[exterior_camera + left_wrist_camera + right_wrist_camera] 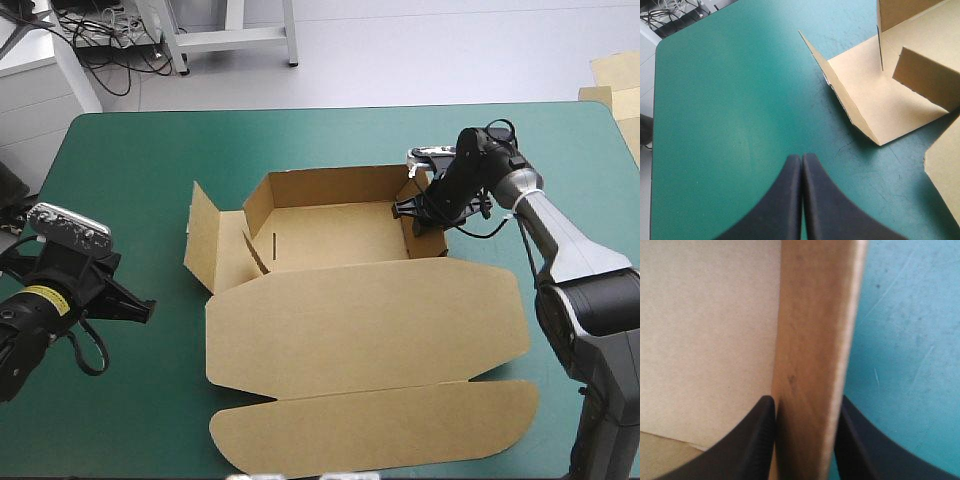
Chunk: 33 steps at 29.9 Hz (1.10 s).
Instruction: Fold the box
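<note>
High: brown box mid-table on teal-green cover; far + R walls up, lid flat toward near edge. My R claw at the R wall; L claw near-left, clear of box.
L wrist: fingers pressed tip to tip, nothing between; splayed L flap ahead, apart.
R wrist: fingers closing on R wall, one each side.
</note>
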Available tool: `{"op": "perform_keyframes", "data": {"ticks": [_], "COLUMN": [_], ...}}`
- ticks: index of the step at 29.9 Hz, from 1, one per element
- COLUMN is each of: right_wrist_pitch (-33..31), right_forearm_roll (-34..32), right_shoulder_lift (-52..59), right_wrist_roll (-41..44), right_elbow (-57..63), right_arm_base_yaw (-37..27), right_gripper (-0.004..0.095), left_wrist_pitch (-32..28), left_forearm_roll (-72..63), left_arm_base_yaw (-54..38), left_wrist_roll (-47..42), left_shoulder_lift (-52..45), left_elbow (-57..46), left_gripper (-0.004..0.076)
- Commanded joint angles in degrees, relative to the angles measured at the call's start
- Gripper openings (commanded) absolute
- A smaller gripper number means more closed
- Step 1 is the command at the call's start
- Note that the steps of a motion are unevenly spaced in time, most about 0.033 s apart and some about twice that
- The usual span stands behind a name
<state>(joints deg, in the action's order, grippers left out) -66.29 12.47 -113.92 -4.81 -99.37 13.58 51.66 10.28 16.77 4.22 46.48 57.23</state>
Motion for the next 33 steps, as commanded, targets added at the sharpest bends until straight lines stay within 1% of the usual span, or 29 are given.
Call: {"op": "perform_keyframes", "data": {"ticks": [1,4,5,13,16,19,21,25,32,33], "right_wrist_pitch": [0.2,-0.1,-0.3,-0.5,-2.0,-5.6,-5.6,-5.6,-5.6,-5.6], "right_forearm_roll": [-0.2,-0.2,-0.2,-0.5,-1.9,-3.8,-3.6,1.7,9.3,11.6], "right_shoulder_lift": [2.7,2.8,2.8,4.3,5.9,8.6,10.8,16.4,23.6,24.6], "right_wrist_roll": [-0.4,-0.4,-0.4,-3.2,-4.3,-8.1,-8.6,-13.1,-17.6,-18.9], "right_elbow": [-1.3,-1.9,-1.9,-2.3,-3.6,-5.8,-5.9,-5.9,-5.9,-5.9], "right_arm_base_yaw": [-0.4,-0.4,-0.4,-0.4,-0.9,-2.7,-4.2,-9.7,-20.3,-21.7], "right_gripper": [0.0179,0.0003,-0.0017,-0.002,-0.002,-0.002,-0.002,-0.002,-0.002,-0.002], "left_wrist_pitch": [-3.3,-3.3,-3.3,-3.2,-3.1,-3.1,-3.1,-3.1,-3.2,-3.3], "left_forearm_roll": [0.0,0.0,0.0,0.0,0.0,0.0,0.0,0.0,0.2,0.2], "left_arm_base_yaw": [-0.1,-0.1,-0.1,-0.1,-0.1,-0.1,-0.1,-0.1,-0.1,-0.1], "left_wrist_roll": [-0.2,-0.3,-0.3,-0.3,-1.0,-3.4,-3.8,-3.8,-3.8,-3.8], "left_shoulder_lift": [-0.2,-0.2,-0.2,-0.2,-0.2,-0.2,-0.2,-0.2,-0.2,-0.2], "left_elbow": [1.6,1.6,1.6,1.6,1.6,1.6,1.6,1.6,1.6,1.6], "left_gripper": [-0.001,-0.001,-0.001,-0.001,-0.001,-0.001,-0.001,-0.001,-0.001,-0.001]}}
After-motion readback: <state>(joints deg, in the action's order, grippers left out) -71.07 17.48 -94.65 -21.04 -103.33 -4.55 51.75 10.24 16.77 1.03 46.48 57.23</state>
